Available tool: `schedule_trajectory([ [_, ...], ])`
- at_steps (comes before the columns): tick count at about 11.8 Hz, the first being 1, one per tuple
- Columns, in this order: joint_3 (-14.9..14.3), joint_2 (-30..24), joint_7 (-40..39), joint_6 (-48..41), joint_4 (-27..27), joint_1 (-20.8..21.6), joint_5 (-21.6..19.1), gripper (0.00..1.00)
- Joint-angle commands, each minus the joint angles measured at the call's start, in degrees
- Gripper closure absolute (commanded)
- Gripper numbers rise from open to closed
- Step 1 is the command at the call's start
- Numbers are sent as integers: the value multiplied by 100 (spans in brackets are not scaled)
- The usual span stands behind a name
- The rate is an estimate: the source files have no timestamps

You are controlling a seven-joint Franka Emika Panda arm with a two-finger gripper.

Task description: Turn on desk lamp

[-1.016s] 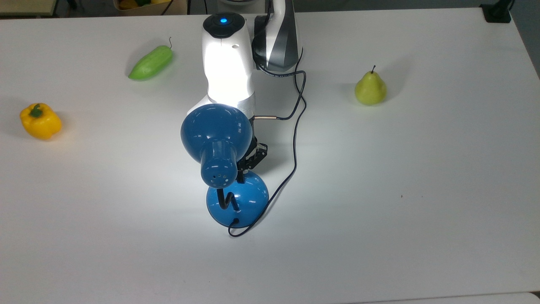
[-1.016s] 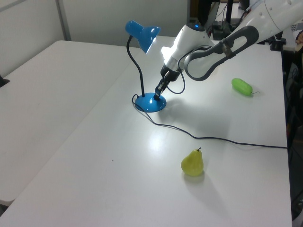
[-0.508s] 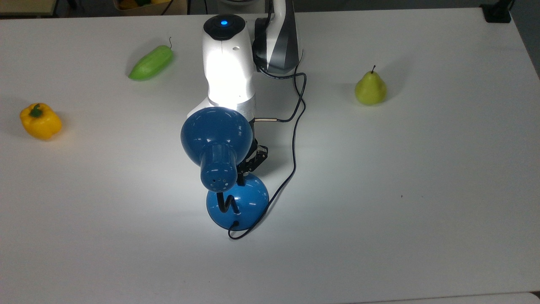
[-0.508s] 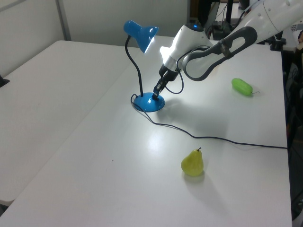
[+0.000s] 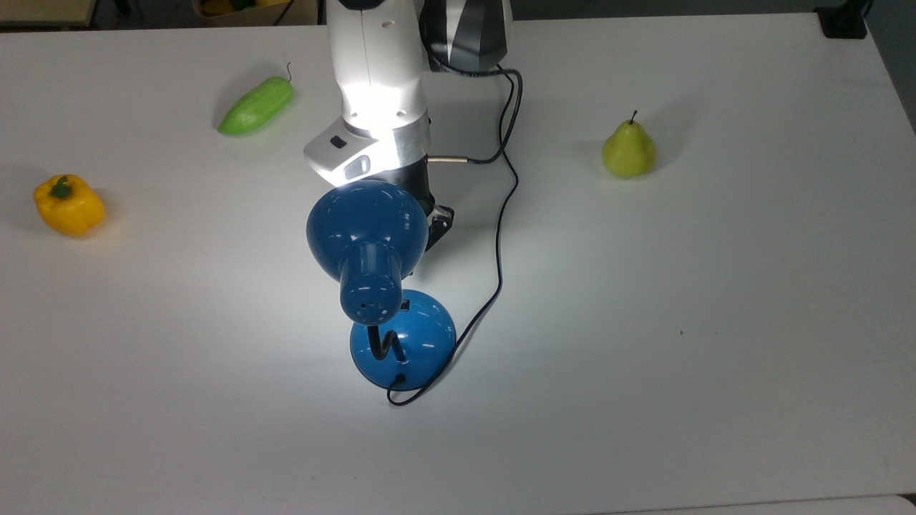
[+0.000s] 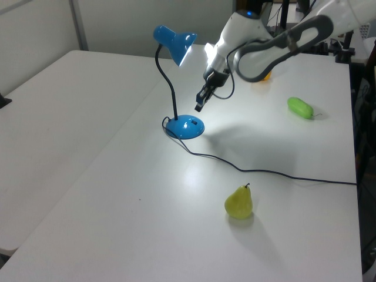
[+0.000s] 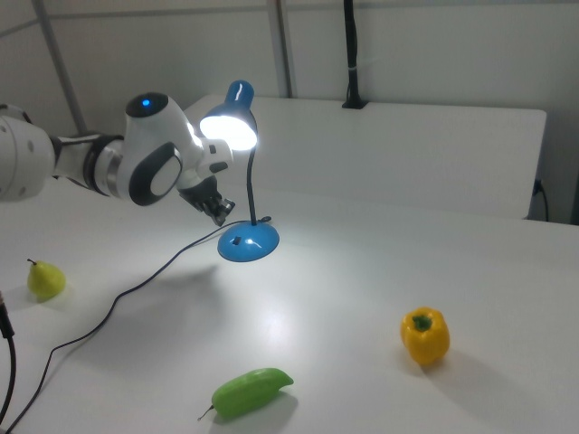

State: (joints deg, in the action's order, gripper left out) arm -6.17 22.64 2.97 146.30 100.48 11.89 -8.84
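In the top view, the glossy blue metal desk lamp (image 5: 379, 279), with bell-shaped shade, bent black neck and round domed base, is seen standing near the middle of the white surface (image 5: 715, 343). A bright pool of light is cast around the lamp, so the bulb is judged to be lit. The black claw (image 5: 435, 223) is partly hidden behind the lamp's shade. The lamp's thin black cord (image 5: 501, 236) is seen trailing from the lamp's base past the claw.

In the left view, the claw (image 6: 200, 104) is seen raised above the lamp's base (image 6: 185, 126), apart from it and beside the lamp's neck. Its fingers are together. The cord runs away from the lamp past a yellow-green pear (image 6: 238, 202).

In the right view, the shade's mouth (image 7: 230, 130) glows white, and the claw (image 7: 218, 215) hangs just beside the lamp's base. A yellow bell pepper (image 7: 425, 335) and a smooth green vegetable (image 7: 251, 392) lie well apart from the lamp.

The task is judged to be done. A risk remains: the cord could be snagged by the arm, or the shade knocked by the wrist close behind it, and the lamp tipped over.
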Motion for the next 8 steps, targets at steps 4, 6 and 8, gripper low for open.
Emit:
schedule_trajectory([
  [4, -68, -1708, 142, -2761, 507, -64, 163, 43],
  [6, -112, -2043, 81, -3246, 630, -73, 365, 0],
  [8, -121, -2359, 81, -3956, 657, -73, 524, 0],
])
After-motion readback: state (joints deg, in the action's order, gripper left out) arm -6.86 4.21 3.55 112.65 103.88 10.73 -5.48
